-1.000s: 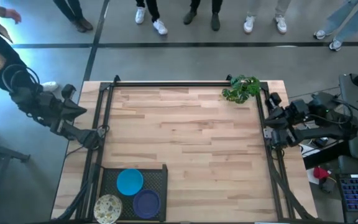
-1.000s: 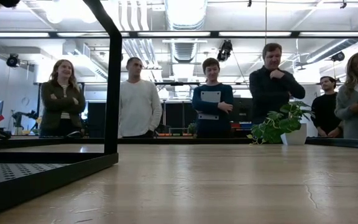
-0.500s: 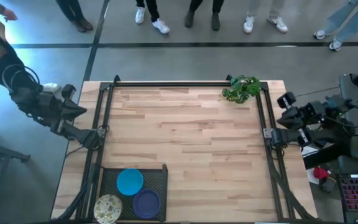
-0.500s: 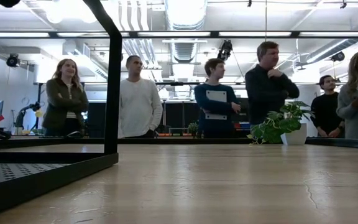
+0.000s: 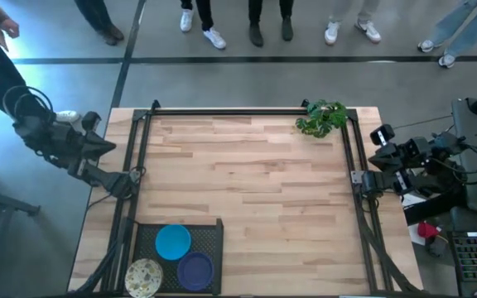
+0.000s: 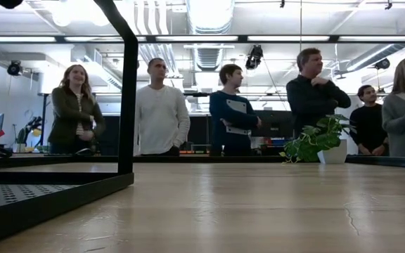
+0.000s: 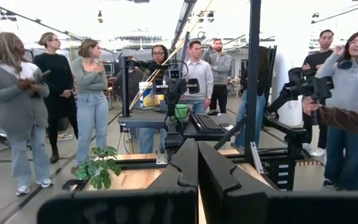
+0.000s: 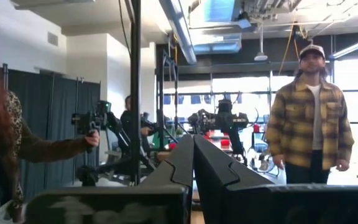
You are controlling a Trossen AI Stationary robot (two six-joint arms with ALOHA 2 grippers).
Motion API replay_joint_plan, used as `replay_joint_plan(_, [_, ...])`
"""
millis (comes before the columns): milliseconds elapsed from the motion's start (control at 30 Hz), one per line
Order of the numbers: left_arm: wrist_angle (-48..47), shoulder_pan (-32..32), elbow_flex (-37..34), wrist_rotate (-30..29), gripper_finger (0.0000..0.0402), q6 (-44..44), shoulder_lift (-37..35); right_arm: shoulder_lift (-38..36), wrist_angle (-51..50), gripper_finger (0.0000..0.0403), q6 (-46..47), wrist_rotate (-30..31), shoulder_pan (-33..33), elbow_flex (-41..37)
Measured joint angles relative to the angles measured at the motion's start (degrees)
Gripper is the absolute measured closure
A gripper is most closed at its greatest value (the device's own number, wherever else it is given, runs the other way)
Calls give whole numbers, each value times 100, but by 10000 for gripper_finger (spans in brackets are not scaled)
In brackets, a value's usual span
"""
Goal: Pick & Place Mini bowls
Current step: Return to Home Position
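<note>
Three mini bowls sit on a black perforated tray at the table's near left corner: a bright blue one, a purple one and a cream speckled one that overhangs the tray's near left edge. My left gripper is shut and empty, parked off the table's left edge, far from the bowls. My right gripper is also shut and empty, drawn back over the table's right margin. In the low view the tray shows, but neither gripper.
A green potted plant stands at the far right corner. A black metal frame runs around the table, with a post near the tray. Several people stand beyond the far edge. Bare wood lies between tray and plant.
My right arm has drawn back toward the table's right edge, away from the frame rail, and has then held still. The left arm and the bowls have stayed put. People behind the table have shifted about.
</note>
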Motion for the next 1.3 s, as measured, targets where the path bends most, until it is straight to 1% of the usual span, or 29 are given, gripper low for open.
replay_joint_plan(300, [73,0,-61,-19,402,224,0,-94,11,394,-71,20,0,-115])
replay_joint_plan(533, [285,-2,-224,-21,401,318,-2,-96,86,394,-170,149,2,-383])
replay_joint_plan(1033, [951,-2,-839,-17,402,423,-2,-100,1046,394,-41,143,2,-1297])
replay_joint_plan(1300, [1570,-2,-1465,-15,402,429,-7,-101,1876,394,-41,143,2,-2052])
